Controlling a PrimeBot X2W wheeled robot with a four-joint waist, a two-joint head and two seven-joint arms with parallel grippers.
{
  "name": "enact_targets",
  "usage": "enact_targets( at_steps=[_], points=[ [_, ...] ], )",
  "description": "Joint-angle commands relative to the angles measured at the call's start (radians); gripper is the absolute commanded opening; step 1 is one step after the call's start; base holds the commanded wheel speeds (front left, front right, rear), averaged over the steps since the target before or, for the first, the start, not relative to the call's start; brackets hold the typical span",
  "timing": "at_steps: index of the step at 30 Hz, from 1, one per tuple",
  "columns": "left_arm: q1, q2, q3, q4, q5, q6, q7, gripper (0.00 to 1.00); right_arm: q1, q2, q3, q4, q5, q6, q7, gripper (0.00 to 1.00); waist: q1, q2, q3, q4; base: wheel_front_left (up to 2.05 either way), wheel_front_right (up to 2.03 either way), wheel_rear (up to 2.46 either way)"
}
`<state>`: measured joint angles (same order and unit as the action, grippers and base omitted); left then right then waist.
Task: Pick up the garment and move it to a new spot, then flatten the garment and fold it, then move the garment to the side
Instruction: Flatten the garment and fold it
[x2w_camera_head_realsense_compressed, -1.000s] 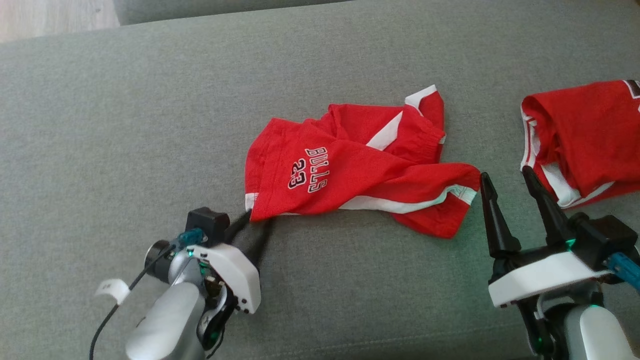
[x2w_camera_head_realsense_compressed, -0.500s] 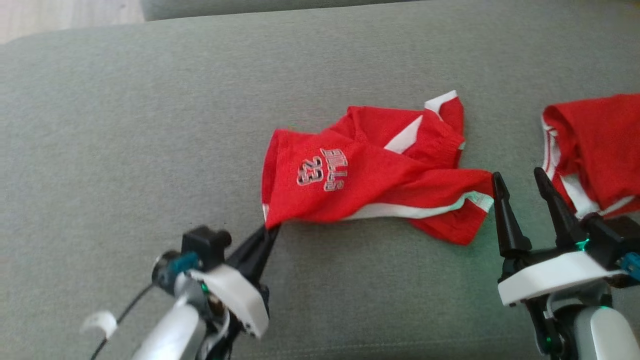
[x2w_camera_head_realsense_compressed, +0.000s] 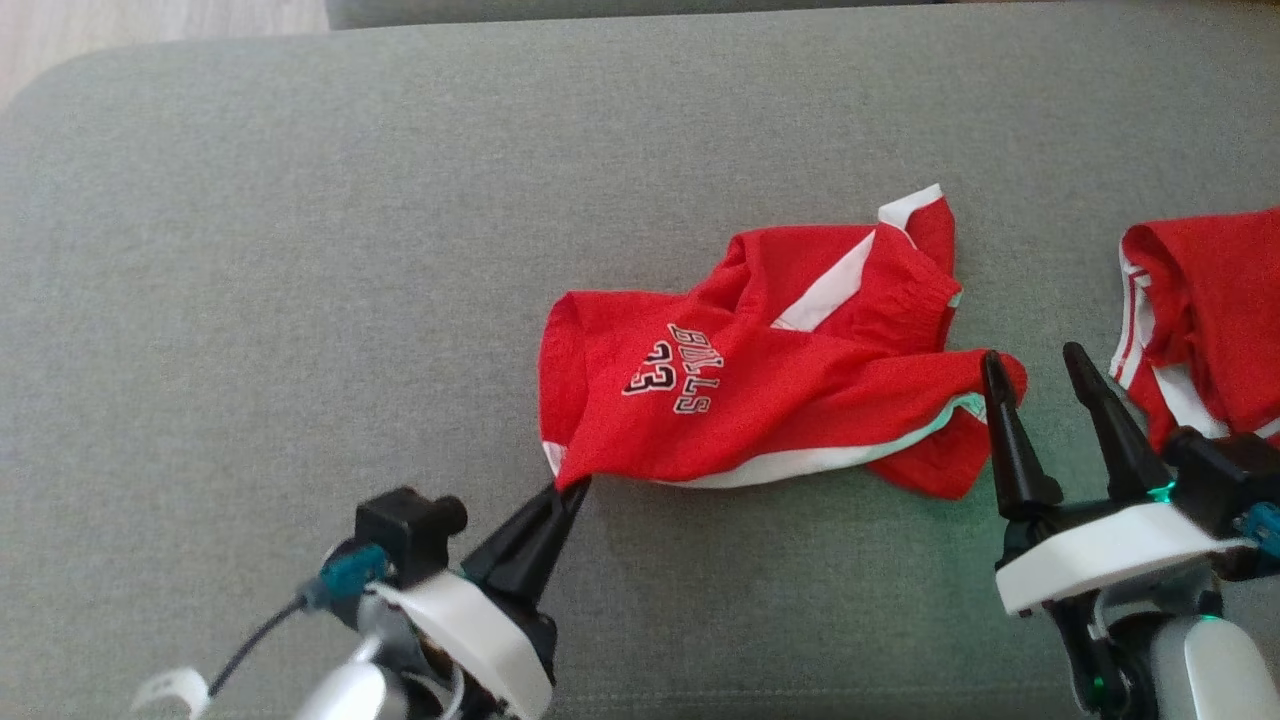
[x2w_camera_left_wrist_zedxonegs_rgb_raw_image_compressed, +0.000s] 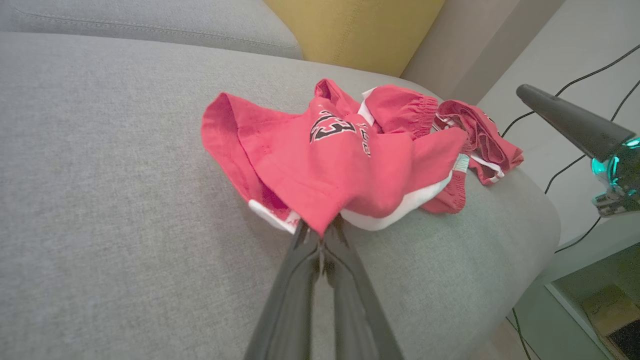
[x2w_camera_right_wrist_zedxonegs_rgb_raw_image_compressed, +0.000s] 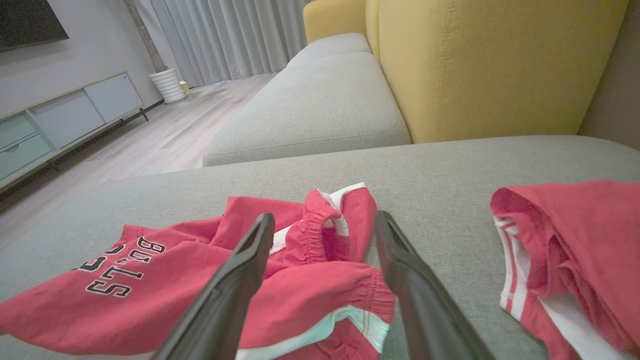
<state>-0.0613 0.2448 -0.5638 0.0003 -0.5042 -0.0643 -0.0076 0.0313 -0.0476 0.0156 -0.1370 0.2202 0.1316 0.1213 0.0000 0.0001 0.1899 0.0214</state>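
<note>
The garment (x2w_camera_head_realsense_compressed: 760, 400) is a crumpled pair of red shorts with white trim and "BULLS 23" lettering, lying on the grey sofa cushion (x2w_camera_head_realsense_compressed: 300, 300). My left gripper (x2w_camera_head_realsense_compressed: 575, 490) is shut on its near left corner, and the left wrist view shows that corner (x2w_camera_left_wrist_zedxonegs_rgb_raw_image_compressed: 320, 220) pinched at the fingertips (x2w_camera_left_wrist_zedxonegs_rgb_raw_image_compressed: 320, 232). My right gripper (x2w_camera_head_realsense_compressed: 1033, 358) stands open at the garment's right leg hem. In the right wrist view its fingers (x2w_camera_right_wrist_zedxonegs_rgb_raw_image_compressed: 324, 217) straddle the hem (x2w_camera_right_wrist_zedxonegs_rgb_raw_image_compressed: 340, 300) without holding it.
A second red and white garment (x2w_camera_head_realsense_compressed: 1210, 310) lies bunched at the cushion's right end, close to my right gripper. Yellow backrest cushions (x2w_camera_right_wrist_zedxonegs_rgb_raw_image_compressed: 490, 65) rise behind. The cushion's edge (x2w_camera_left_wrist_zedxonegs_rgb_raw_image_compressed: 545, 220) drops to the floor, where cables lie.
My left gripper has closed on the garment's near left corner. The head view has shifted. The right gripper stays open.
</note>
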Motion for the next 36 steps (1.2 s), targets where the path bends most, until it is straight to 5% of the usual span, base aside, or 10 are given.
enact_targets(
  at_steps=[1, 21, 23, 33, 36],
  points=[
    [-0.055, 0.017, 0.045, -0.034, -0.002, 0.006, 0.004, 0.00, -0.019, -0.003, 0.020, -0.035, 0.005, -0.001, 0.001, 1.00, 0.0000, -0.0001, 0.005, -0.006, 0.00, 0.00, 0.00],
    [-0.416, -0.054, 0.146, 0.530, -0.182, -0.056, -0.039, 0.00, -0.069, -0.003, 0.020, 0.004, 0.043, -0.001, -0.013, 1.00, 0.0000, -0.0001, 0.097, -0.095, 0.00, 0.00, 0.00],
    [-0.435, -0.055, 0.136, 0.567, -0.174, -0.058, -0.055, 1.00, -0.072, -0.003, 0.013, 0.006, 0.041, -0.001, -0.020, 1.00, 0.0000, -0.0001, 0.097, -0.094, 0.00, 0.00, 0.00],
    [-0.413, -0.060, 0.128, 0.599, -0.135, -0.029, -0.186, 1.00, -0.079, -0.003, 0.001, 0.008, 0.020, -0.001, -0.043, 1.00, 0.0000, -0.0001, 0.060, -0.064, 0.00, 0.00, 0.00],
    [-0.374, -0.052, 0.146, 0.520, -0.082, 0.043, -0.238, 1.00, -0.083, -0.003, -0.006, 0.001, -0.015, -0.001, -0.050, 1.00, 0.0000, -0.0001, 0.038, -0.043, 0.00, 0.00, 0.00]
  ],
)
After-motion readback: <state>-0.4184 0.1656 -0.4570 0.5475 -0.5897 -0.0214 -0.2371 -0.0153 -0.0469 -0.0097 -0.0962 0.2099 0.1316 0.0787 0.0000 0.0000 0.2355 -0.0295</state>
